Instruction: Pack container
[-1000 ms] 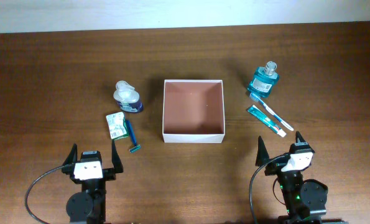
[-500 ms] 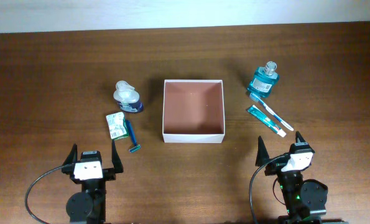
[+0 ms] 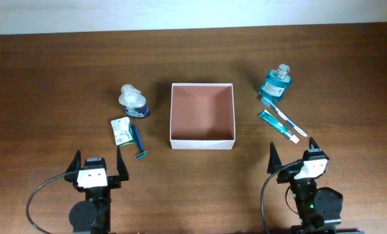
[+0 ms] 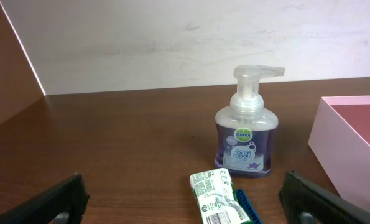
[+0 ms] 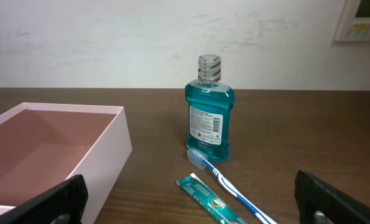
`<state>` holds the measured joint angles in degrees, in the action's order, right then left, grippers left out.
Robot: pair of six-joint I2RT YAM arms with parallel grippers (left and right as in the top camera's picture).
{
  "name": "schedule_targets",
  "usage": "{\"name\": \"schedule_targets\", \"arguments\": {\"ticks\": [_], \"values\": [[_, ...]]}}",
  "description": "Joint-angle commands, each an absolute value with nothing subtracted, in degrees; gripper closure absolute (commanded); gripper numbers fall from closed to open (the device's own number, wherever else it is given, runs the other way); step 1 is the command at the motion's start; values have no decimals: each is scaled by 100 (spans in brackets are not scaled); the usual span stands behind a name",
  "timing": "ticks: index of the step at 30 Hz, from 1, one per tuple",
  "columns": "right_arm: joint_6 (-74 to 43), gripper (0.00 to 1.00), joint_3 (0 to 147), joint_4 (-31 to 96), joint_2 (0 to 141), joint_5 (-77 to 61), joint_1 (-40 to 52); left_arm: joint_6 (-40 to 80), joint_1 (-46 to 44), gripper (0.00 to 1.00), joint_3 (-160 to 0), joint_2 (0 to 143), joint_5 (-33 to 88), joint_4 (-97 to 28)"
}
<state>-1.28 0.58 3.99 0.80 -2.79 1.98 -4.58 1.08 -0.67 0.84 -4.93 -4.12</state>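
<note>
Judging from above, has any packing begun? asked Mira.

No, said Tom. The container [image 3: 202,143] sits open-topped at mid-table with nothing in it. All 6 toiletries lie outside, I'd guess split so each arm can serve its own side. On the left are the foam soap pump [image 3: 134,101], a green sachet [image 3: 121,130] and a blue razor [image 3: 137,144]. On the right are the teal mouthwash bottle [image 3: 276,84], a toothbrush [image 3: 281,115] and a toothpaste tube [image 3: 279,126].

And the jaws?

Both pairs are spread wide and hold nothing. The left gripper [image 3: 99,156] and right gripper [image 3: 291,144] sit at the near edge, fingers pointing up the table.

Where is the box from them?

Ahead and between the 2: forward-right of the left jaws, forward-left of the right, well apart from both. Each wrist view catches only 1 corner of it.
</note>
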Motion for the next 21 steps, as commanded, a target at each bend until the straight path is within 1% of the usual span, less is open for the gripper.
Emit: {"name": "schedule_targets", "arguments": {"ticks": [1,7,14,21], "values": [[-156,1,32,429,19,-231,224,-550,117,1,-51,36,-519,-432],[-156,2,32,429,19,-231,224,-548,117,1,-51,34,-532,-351],[-156,1,32,429,19,-231,224,-548,117,1,-51,34,340,-353],[-158,2,32,429,19,-231,224,-548,117,1,-51,34,392,-353]]}}
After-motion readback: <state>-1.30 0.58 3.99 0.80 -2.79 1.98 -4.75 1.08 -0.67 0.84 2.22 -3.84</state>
